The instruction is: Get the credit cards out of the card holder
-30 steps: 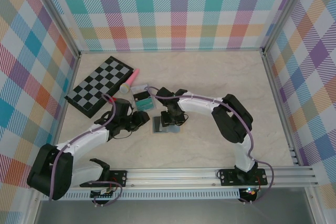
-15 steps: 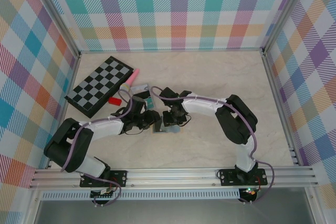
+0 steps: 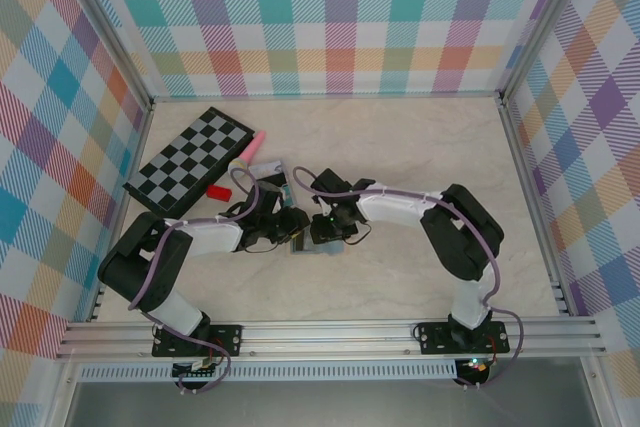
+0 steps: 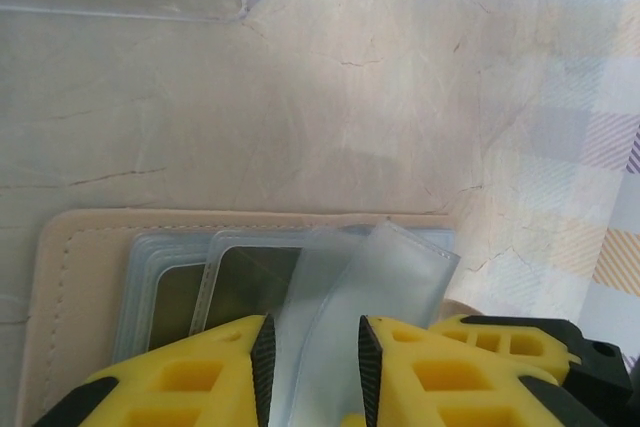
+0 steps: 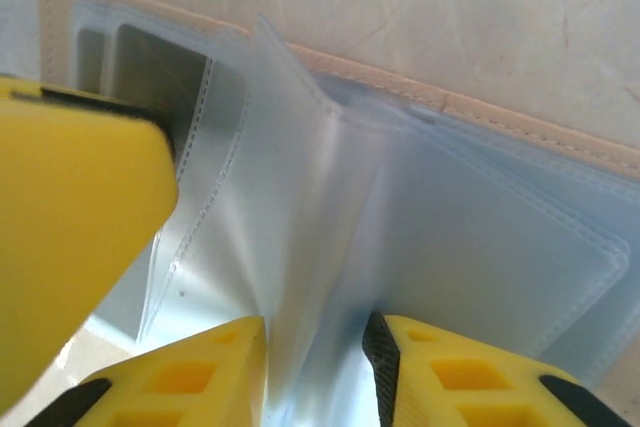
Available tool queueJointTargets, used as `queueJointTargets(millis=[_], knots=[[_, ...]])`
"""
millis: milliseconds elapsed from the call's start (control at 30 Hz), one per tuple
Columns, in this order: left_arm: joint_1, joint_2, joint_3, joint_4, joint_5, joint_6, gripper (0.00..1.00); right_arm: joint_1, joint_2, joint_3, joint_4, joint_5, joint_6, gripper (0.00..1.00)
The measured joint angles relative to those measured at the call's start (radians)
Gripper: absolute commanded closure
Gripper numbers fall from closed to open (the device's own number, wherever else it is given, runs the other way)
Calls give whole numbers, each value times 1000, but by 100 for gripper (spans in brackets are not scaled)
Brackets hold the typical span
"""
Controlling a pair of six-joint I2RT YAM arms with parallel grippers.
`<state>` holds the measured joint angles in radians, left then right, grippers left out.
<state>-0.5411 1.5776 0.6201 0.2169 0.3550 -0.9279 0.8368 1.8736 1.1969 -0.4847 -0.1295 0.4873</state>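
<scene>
Top view: over the last second the left hand (image 3: 290, 228) has swung in from the left. It now sits close against the right hand (image 3: 325, 227), with the holder (image 3: 300, 243) on the surface (image 3: 420, 147) under and between them. With both hands on the open holder, I judge that pulling the cards out is just starting. The hands cover most of the holder here.

Left wrist view: the holder (image 4: 60, 277) lies open just ahead of the left hand (image 4: 313, 347). The jaws stand narrowly apart with a clear sleeve (image 4: 385, 267) between them, and I cannot tell whether they pinch it. A dark card (image 4: 250, 272) is still in its pocket ahead of the left finger, which hides its near edge.

Right wrist view: the right hand (image 5: 315, 357) has its jaws narrowly apart around a raised sleeve (image 5: 290, 177), and I cannot tell if it grips. The holder (image 5: 520, 127) shows its tan rim beyond. A yellow block (image 5: 70, 207) to the hand's left, probably the other hand's finger, hides part of the pocket there.
</scene>
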Motion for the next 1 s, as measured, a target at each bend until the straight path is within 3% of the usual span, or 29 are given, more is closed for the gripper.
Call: queueJointTargets(millis=[267, 567, 1000], knots=[[0, 8, 0, 13, 15, 0, 70, -6, -168, -53, 54, -8, -6, 56], [-2, 11, 0, 24, 79, 0, 65, -26, -300, -153, 92, 85, 18, 55], [-100, 18, 89, 47, 141, 14, 60, -70, -378, -199, 97, 164, 82, 54]])
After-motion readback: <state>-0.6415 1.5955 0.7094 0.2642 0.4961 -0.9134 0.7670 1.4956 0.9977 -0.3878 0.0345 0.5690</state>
